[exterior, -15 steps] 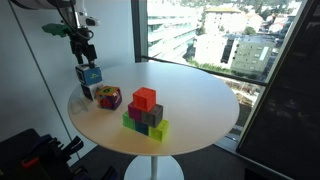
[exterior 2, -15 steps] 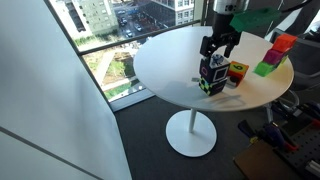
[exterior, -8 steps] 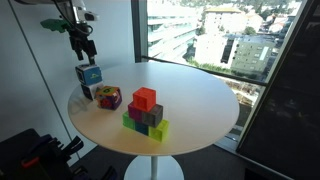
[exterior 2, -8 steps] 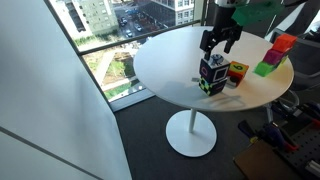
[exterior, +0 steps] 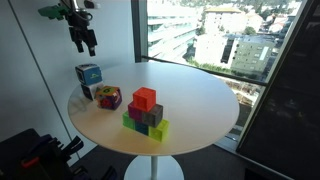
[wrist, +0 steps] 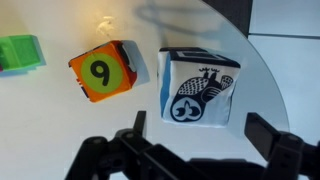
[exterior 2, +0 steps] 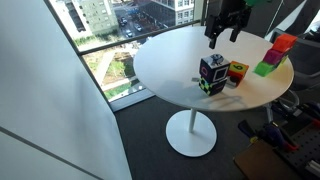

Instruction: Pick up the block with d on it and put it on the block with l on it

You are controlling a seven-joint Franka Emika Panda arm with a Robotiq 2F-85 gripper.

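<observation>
The blue block with d on it sits on top of the pale block with l on it near the table's edge; the stack also shows in an exterior view, blue block over pale block. My gripper hangs open and empty well above the stack, also seen in an exterior view. In the wrist view the blue block's white pictured top face lies below my open gripper. The l block is hidden under it there.
A magenta-and-yellow cube with an orange face marked 9 sits right beside the stack. A pile of red, dark grey, magenta and green cubes stands near the table's edge. The round white table's edge is close to the stack.
My gripper has risen straight up from the blue block, open and empty. The blue block stays on the pale block.
</observation>
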